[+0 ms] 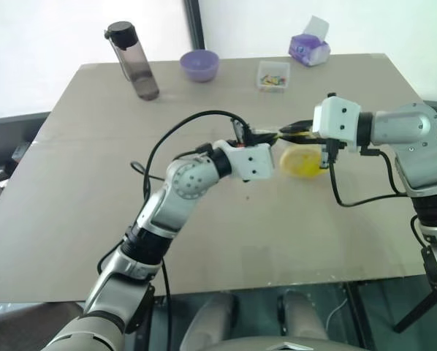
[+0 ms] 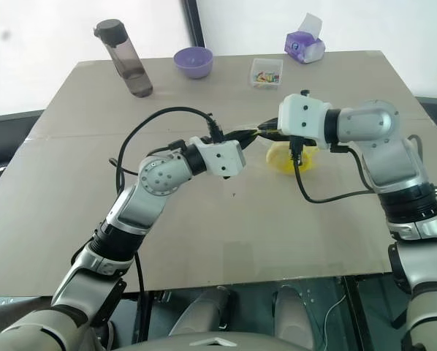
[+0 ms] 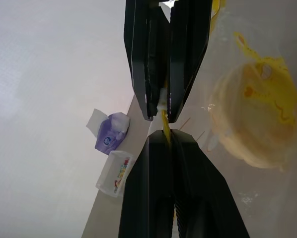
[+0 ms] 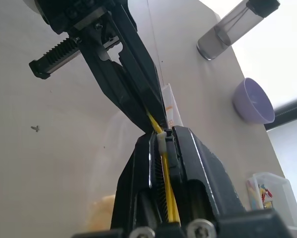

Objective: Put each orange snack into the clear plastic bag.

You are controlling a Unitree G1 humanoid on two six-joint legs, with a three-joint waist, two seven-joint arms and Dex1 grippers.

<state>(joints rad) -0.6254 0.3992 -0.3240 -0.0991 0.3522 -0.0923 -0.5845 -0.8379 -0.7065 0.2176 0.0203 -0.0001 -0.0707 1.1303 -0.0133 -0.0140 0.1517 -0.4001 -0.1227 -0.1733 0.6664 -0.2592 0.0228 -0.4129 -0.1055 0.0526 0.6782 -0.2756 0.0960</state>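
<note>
The clear plastic bag (image 1: 315, 151) hangs over the middle of the table, held up by its yellow seal strip (image 4: 164, 163). One orange snack (image 1: 302, 163) lies inside it; through the plastic it appears as a round yellow bun (image 3: 253, 119). My left gripper (image 1: 274, 136) reaches in from the left and is shut on the strip. Facing it from the right, my right gripper (image 1: 294, 131) is shut on the same strip, tip to tip with the left one. In the right wrist view its fingers (image 4: 198, 168) clamp the strip and a small white piece on it.
Along the table's far edge stand a dark water bottle (image 1: 134, 62), a purple bowl (image 1: 199, 64), a small clear box of coloured bits (image 1: 273, 75) and a purple tissue pack (image 1: 310, 47). A black cable (image 1: 160, 146) loops over the left arm.
</note>
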